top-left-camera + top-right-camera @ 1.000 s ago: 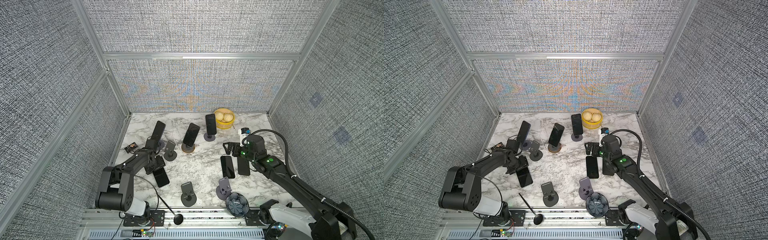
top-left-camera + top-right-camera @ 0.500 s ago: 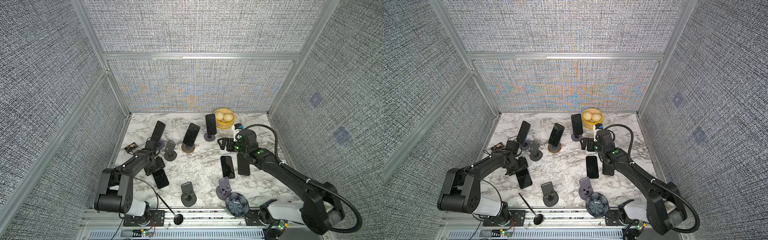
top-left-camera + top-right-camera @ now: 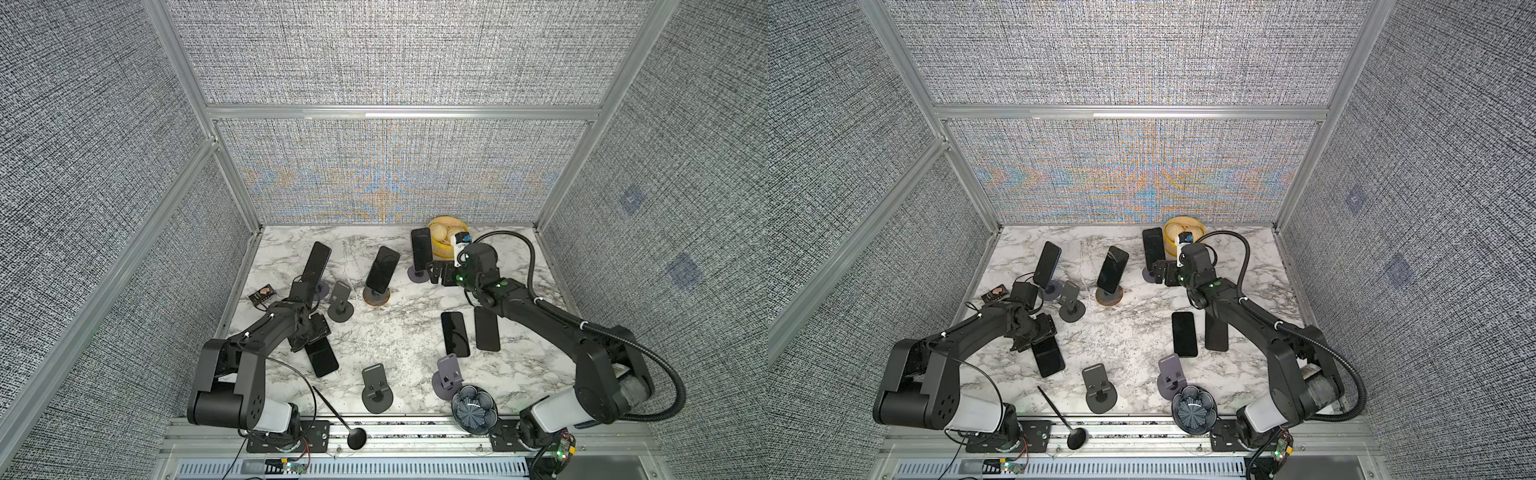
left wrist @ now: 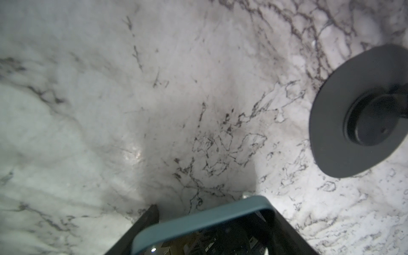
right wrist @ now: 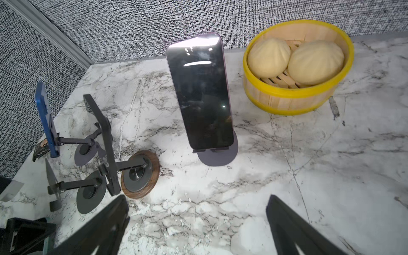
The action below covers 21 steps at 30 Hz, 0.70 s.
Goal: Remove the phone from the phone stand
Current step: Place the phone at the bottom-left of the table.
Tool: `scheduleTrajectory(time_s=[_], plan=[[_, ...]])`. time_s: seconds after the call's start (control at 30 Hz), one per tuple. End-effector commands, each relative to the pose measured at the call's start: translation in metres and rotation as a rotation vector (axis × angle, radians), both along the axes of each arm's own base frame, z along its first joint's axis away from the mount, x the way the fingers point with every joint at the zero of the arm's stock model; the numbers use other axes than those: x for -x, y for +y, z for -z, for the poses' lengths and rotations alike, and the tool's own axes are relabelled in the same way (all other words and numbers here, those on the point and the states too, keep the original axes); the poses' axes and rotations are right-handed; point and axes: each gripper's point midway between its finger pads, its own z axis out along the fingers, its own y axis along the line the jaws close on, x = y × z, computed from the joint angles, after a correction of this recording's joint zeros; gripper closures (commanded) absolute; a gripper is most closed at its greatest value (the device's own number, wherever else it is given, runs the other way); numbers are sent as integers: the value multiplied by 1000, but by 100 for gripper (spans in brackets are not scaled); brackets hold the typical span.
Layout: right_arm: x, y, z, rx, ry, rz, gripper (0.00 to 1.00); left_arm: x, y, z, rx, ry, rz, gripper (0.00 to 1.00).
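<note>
The marble table (image 3: 395,332) holds phone stands (image 3: 376,388), flat phones (image 3: 455,338), a steamer basket (image 5: 287,101).

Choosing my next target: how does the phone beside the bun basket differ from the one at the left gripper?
The basket-side phone stands upright on a purple stand; the left-gripper phone lies flat on the marble table. The basket-side phone is untouched, facing the open right gripper; the left-gripper phone sits between the left gripper's fingers. Both show dark screens.
</note>
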Motion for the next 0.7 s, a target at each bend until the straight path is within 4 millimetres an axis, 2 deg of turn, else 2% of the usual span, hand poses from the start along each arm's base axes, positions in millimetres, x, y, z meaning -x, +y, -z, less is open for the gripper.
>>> scheduleTrajectory(time_s=[0.0,0.47,0.57,0.67], plan=[[-11,11,-10,-11,-44,-38,1,17,-3,7,26,74,-3,25],[-39,24,-16,-11,-65,-55,1,19,-1,-4,14,63,3,21],[-44,26,-18,2,-67,-67,1,17,1,-12,3,47,8,21],[-50,29,-21,22,-61,-88,1,11,2,-31,-7,-5,23,20]])
